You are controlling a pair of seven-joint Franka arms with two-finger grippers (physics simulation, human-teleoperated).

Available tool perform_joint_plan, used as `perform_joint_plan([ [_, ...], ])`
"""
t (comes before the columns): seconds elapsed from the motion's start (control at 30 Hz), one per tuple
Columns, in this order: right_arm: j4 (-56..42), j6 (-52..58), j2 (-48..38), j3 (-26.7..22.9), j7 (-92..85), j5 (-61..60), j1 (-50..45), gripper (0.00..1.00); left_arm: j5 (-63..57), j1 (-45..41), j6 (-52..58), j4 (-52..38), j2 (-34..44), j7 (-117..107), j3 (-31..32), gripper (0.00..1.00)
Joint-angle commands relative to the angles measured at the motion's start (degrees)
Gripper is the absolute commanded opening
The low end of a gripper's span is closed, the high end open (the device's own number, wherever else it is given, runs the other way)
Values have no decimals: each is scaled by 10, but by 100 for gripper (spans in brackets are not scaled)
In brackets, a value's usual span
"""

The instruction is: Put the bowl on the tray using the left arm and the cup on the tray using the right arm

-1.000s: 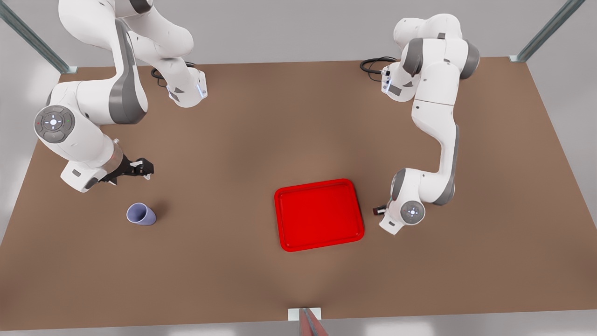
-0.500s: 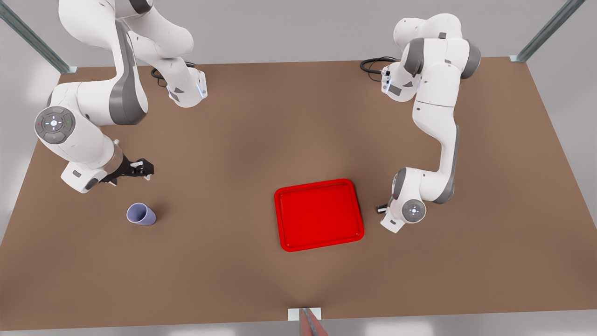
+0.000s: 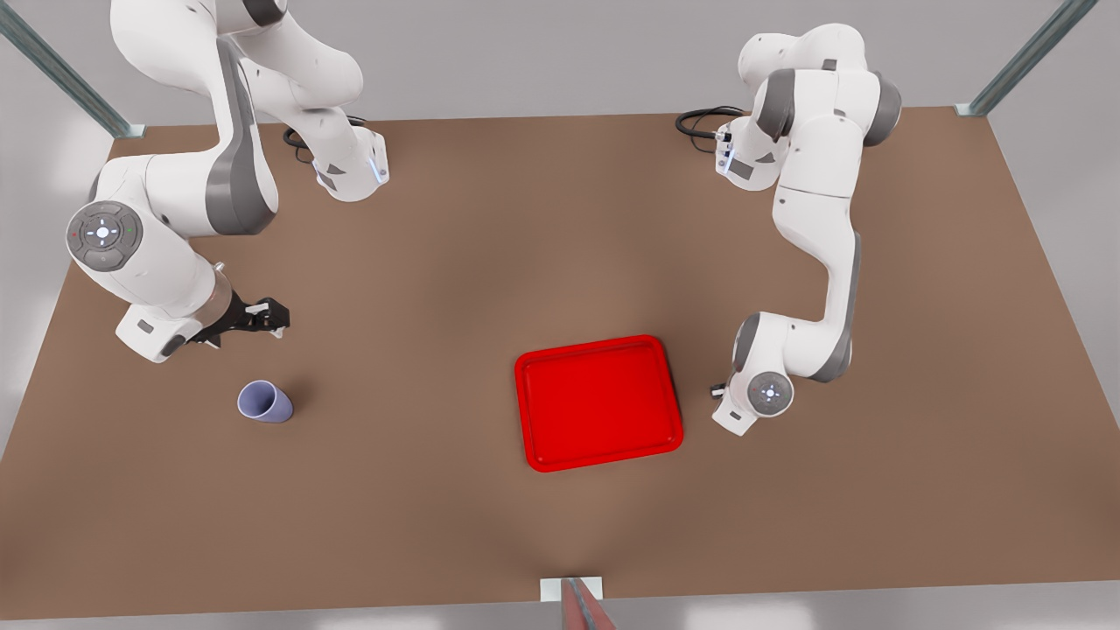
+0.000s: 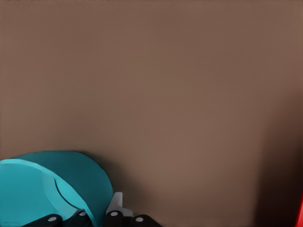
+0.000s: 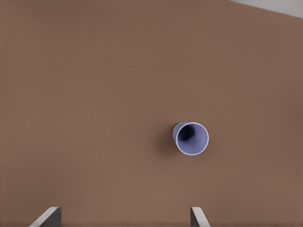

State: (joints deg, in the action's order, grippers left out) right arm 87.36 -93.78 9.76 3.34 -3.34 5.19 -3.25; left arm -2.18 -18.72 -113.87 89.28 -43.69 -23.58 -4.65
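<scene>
The right gripper (image 3: 258,315) has its fingers (image 5: 48,215) spread wide with nothing between them. It hangs over bare table (image 3: 525,219), near the cup (image 3: 264,402) but apart from it, on the front view's left. In its wrist view the cup (image 5: 191,138) stands upright, mouth up, ahead of the open jaws and off to one side. That wide opening suits a grasp across the cup's narrow body, which I judge to be the next thing this arm is set up for. It must first line up over the cup and come down.

The left gripper (image 4: 113,213) sits right at the bowl (image 4: 47,189), its white pad just beside the bowl's outer wall. Whether it has clamped on the rim, I cannot tell. The bowl lies under the left arm's wrist (image 3: 770,394), on the table just beside the tray (image 3: 599,402), at the front view's right. A red sliver of tray edge (image 4: 300,213) also shows in the left wrist view, so the carry would be short.

The tray holds nothing, so neither placement is done. The bowl looks like the step in hand, and the cup has the longer trip across the table. A thin rim grip could let the bowl tilt or slip.
</scene>
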Motion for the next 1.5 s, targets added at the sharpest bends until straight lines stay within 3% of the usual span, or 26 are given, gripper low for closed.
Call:
perform_joint_plan([
  [0.0,0,0,0,0,0,0,0,100,50,0,4,-1,2,2,0,21],
  [0.2,1,0,0,0,0,0,0,100,50,-6,140,-16,75,-4,1,21],
  [0.27,-1,-7,24,-4,-1,13,2,100,50,-15,171,-24,134,0,5,21],
  [0.33,-1,-32,59,-3,-11,34,47,100,51,-40,191,-74,141,0,7,21],
  [0.5,1,-108,136,-3,-54,34,115,100,48,-156,178,-203,20,-53,-2,21],
  [0.63,5,-194,199,3,-79,34,146,100,49,-197,71,-247,-76,-68,-19,21],
  [0.7,6,-232,219,4,-93,31,148,100,49,-203,64,-253,-85,-76,-19,21],
  [0.77,66,-267,210,74,-93,28,210,100,49,-213,58,-257,-93,-96,-19,21],
  [1.0,120,-306,205,75,-98,30,230,100,50,-222,28,-272,-120,-96,-19,21],
  [1.03,127,-313,204,74,-102,30,232,100,49,-222,29,-271,-120,-96,-19,100],
  [1.2,133,-314,208,74,-102,29,234,100,51,-217,72,-265,-77,-89,-17,100],
  [1.37,134,-317,212,74,-102,29,236,100,76,-138,246,-221,130,-82,-17,100],
  [1.47,134,-321,222,74,-102,29,236,100,20,12,313,-165,246,53,9,100],
])
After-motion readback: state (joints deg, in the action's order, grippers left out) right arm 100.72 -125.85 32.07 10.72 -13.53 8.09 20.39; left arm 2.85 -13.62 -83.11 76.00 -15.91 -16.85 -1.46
